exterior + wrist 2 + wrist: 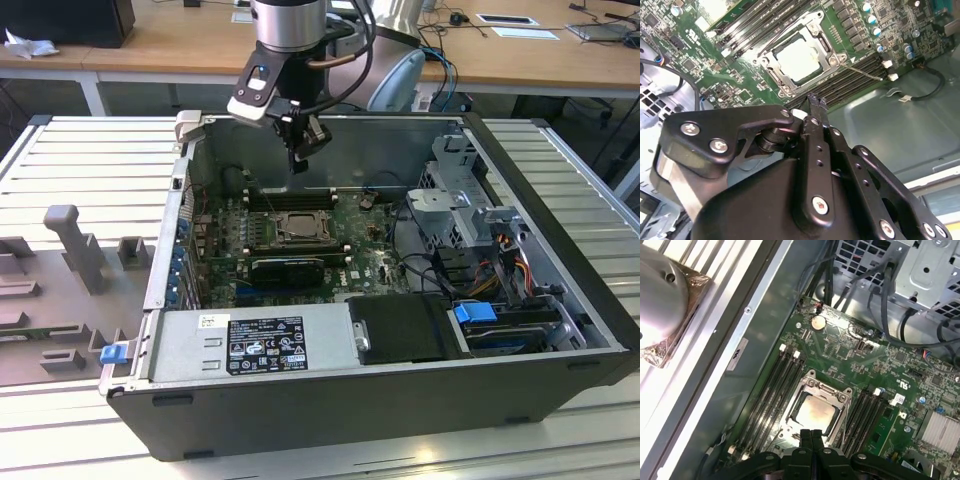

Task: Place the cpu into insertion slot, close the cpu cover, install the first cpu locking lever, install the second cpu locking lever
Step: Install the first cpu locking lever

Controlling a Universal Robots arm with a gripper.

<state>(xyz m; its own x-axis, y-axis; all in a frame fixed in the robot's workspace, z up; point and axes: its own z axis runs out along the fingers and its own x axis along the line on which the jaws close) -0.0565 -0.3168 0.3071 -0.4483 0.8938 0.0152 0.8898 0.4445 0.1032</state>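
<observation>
The cpu (799, 60), a pale silvery square, sits flat in the insertion slot (275, 230) on the green motherboard (372, 262). The cpu cover (813, 22), a silver windowed frame, lies down around it. A thin wire lever (863, 72) runs out from one corner across the memory slots (850, 84). In the exterior view the gripper (298, 160) hangs at 12 o'clock from the socket, above it and apart, its fingers pressed together on nothing. The arm reaches in over the far wall of the open computer case (400, 400), wrist tilted and fingers pointing down.
</observation>
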